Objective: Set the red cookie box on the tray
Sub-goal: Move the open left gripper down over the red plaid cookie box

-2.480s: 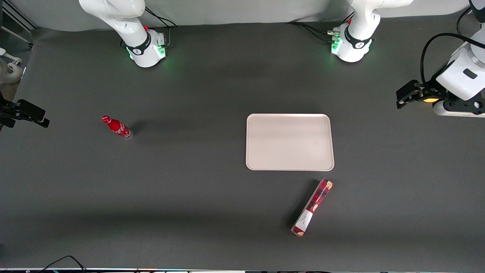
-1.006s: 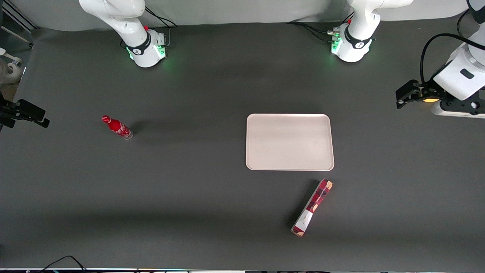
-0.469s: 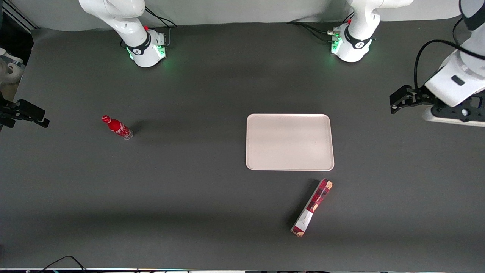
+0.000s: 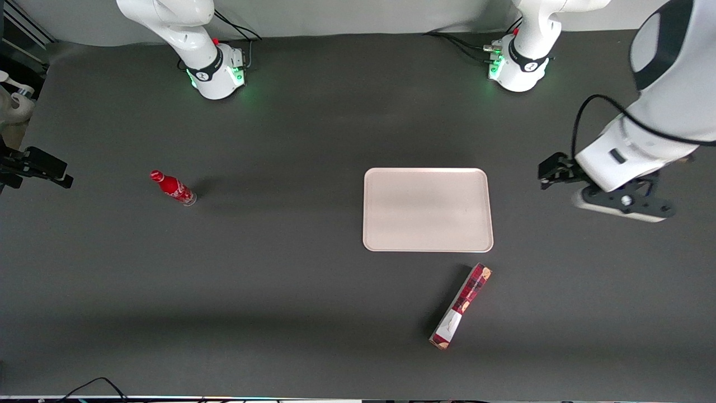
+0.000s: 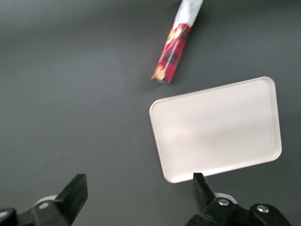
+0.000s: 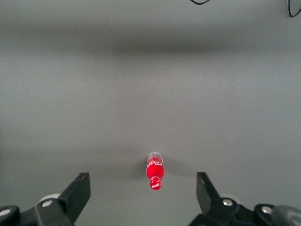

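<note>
In the front view I see my gripper (image 4: 615, 204) above the bare table (image 4: 279, 268), toward the working arm's end and well apart from the tray (image 4: 428, 210). The red cookie box (image 4: 460, 307) lies flat on the table, nearer to the camera than the tray, with its plaid end just beside a tray corner but not touching it, and its white end pointing toward the camera. It lies at an angle to the tray edge, so I judge I must turn the wrist to take it across its narrow width. A small red bottle (image 4: 172, 188) stands far off toward the parked arm's end and does not concern me. In the left wrist view the two fingers (image 5: 70, 195) are spread wide with nothing between them, which suits an approach. The box (image 5: 177, 42) and the tray (image 5: 216, 129) are both below the camera, so the gripper is not over the box. In the right wrist view only the bottle (image 6: 154, 171) shows on the table.
</note>
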Motion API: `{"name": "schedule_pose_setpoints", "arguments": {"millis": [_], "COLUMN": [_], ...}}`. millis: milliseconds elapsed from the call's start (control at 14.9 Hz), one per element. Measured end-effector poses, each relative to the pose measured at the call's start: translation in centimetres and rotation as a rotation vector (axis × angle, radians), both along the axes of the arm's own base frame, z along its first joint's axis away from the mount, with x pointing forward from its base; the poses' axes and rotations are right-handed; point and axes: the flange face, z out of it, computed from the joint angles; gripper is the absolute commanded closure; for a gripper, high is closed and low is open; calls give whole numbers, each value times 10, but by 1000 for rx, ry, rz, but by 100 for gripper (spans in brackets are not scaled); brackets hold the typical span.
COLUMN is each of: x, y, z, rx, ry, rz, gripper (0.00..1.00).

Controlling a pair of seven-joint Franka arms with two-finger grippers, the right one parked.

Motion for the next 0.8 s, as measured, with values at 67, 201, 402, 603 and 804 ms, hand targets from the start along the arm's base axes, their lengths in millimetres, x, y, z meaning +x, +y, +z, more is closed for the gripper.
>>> {"name": "schedule_pose_setpoints", "arguments": {"millis": [67, 201, 402, 603, 804], "x": [7, 24, 52, 72, 84], "y": [-12, -33, -57, -68, -69], "z": [-11, -44, -106, -165, -197], "rx": [-10, -26, -30, -49, -39], "ry": [-9, -24, -51, -59, -78], "rz": [-18, -49, -89, -99, -111], "gripper": [0, 0, 0, 0, 0]}}
